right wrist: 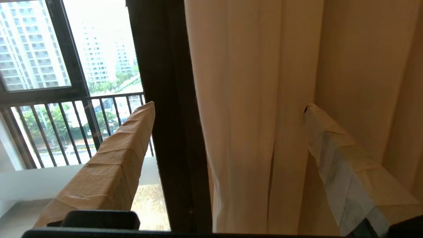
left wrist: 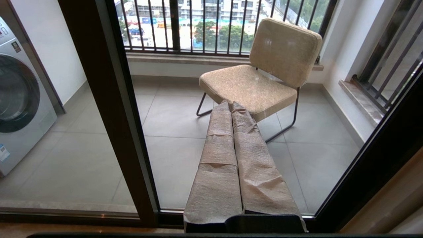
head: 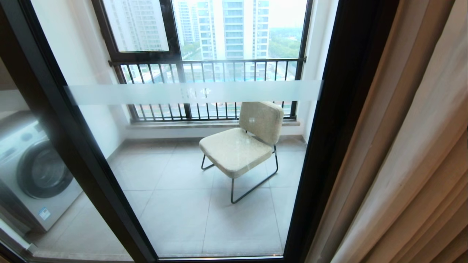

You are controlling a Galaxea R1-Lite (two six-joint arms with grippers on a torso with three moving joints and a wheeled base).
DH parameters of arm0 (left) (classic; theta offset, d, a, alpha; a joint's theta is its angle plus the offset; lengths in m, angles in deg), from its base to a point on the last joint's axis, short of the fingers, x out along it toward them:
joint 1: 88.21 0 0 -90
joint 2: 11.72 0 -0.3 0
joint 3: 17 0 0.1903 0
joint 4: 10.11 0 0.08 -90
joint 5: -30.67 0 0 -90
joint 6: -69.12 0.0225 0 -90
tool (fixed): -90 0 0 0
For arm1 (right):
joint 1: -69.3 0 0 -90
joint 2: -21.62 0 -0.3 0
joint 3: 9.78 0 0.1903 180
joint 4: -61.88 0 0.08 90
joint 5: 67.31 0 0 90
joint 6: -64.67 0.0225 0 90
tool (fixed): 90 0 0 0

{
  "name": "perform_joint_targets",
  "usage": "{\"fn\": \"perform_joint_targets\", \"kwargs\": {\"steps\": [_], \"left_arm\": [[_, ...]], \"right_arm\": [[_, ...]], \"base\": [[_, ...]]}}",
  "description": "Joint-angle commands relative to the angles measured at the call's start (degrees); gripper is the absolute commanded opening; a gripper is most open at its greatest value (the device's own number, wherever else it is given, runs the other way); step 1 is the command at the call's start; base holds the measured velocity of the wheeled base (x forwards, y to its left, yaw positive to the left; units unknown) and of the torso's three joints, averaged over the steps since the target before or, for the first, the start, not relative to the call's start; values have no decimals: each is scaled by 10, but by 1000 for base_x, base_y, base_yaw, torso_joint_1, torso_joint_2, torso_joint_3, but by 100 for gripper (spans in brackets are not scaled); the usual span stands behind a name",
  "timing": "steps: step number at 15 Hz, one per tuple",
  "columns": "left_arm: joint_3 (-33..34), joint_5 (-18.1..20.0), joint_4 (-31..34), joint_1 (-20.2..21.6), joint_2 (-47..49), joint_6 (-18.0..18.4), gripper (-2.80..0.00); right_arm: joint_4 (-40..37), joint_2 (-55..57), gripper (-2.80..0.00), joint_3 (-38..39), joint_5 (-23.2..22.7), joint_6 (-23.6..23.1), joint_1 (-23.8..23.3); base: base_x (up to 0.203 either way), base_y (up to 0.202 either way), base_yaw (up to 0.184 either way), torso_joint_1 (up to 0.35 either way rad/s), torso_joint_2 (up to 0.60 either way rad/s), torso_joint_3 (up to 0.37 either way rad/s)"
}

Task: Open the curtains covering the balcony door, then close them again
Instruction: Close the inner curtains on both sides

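From the head: the curtains point(head: 413, 146) hang bunched right of the glass door point(head: 190, 153), no arm visible. Left wrist: the left gripper point(left wrist: 231, 105), pads pressed together, idles facing the door. Right wrist: the right gripper point(right wrist: 228, 105) spreads wide around a fold; the soft, light drape should bunch easily, best pinched at its leading edge.

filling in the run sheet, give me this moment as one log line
curtains: bunched right, glass uncovered | balcony door: shut | right hand: open, straddling curtain edge by frame | left hand: shut, idle
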Motion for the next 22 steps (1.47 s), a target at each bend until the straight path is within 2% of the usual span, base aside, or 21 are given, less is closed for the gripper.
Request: {"fn": "perform_joint_targets", "kwargs": {"steps": [1,10,11,22], "left_arm": [[0,0,0,0,0,-1,-280],[0,0,0,0,0,-1,-280],[0,0,0,0,0,-1,-280],[0,0,0,0,0,0,-280]], "right_arm": [[11,62,0,-29,1,0,-3],[13,189,0,-156,2,-1,-18],[13,197,-280,-164,2,-1,-18],[13,200,-280,-169,2,-3,-5]], "base": [[0,0,0,0,0,0],[0,0,0,0,0,0],[0,0,0,0,0,0],[0,0,0,0,0,0]]}}
